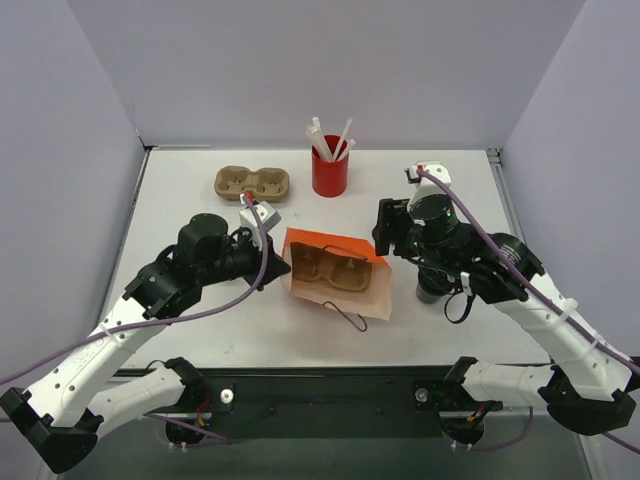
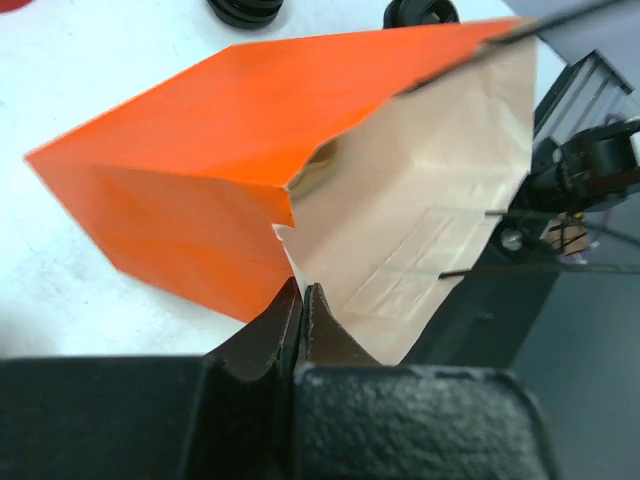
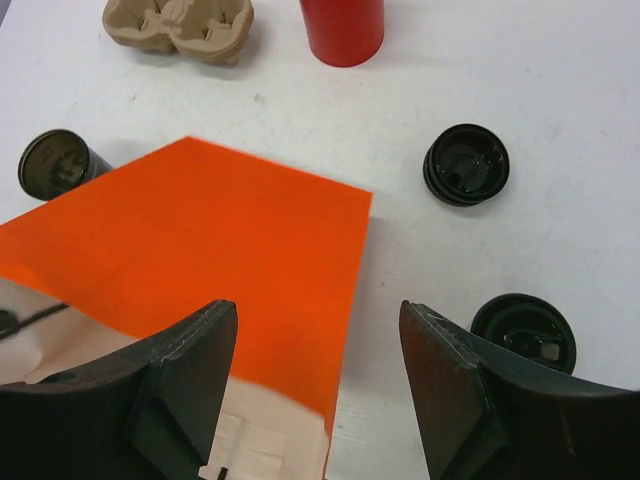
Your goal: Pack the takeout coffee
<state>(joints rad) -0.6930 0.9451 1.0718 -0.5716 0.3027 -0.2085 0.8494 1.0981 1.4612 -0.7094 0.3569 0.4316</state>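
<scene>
Both coffee cups (image 3: 466, 164) stand outside the orange bag (image 1: 325, 243), one on each side of it on the white bench (image 1: 170, 200). My left jaws pinch the bag's mouth edge; my right jaws gape empty above it. Loading has begun, I judge; next, the right arm must reach right and grasp a cup. Pale walls (image 1: 80, 100) surround the bench.

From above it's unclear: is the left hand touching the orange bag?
Touching. The left wrist view shows the left hand pinched shut on the edge of the orange bag.
</scene>
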